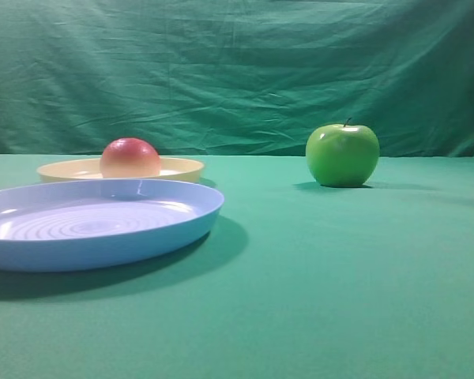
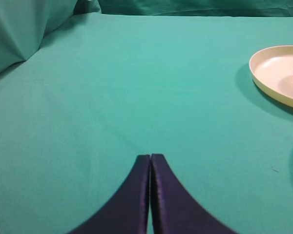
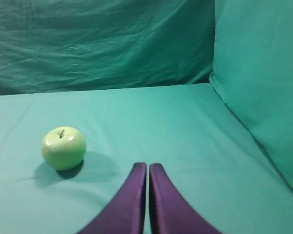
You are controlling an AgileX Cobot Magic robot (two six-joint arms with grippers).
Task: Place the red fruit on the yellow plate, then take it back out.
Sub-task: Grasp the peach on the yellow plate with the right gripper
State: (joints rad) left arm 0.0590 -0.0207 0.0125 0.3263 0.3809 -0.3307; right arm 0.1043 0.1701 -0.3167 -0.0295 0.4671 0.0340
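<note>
Blue plate (image 1: 103, 237) fronts red fruit (image 1: 130, 158) on yellow plate (image 1: 178, 167); both tools (image 2: 150, 157) (image 3: 147, 165) closed, empty

Red fruit (image 1: 130, 157), round, yellowish blush low down, is sitting on the yellow plate (image 1: 178, 167). Plate is lying flat, shallow, low-rimmed.

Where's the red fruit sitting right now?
The red fruit sits on the yellow plate, on the left of the exterior high view, just behind the blue plate and well left of the green apple.
</note>
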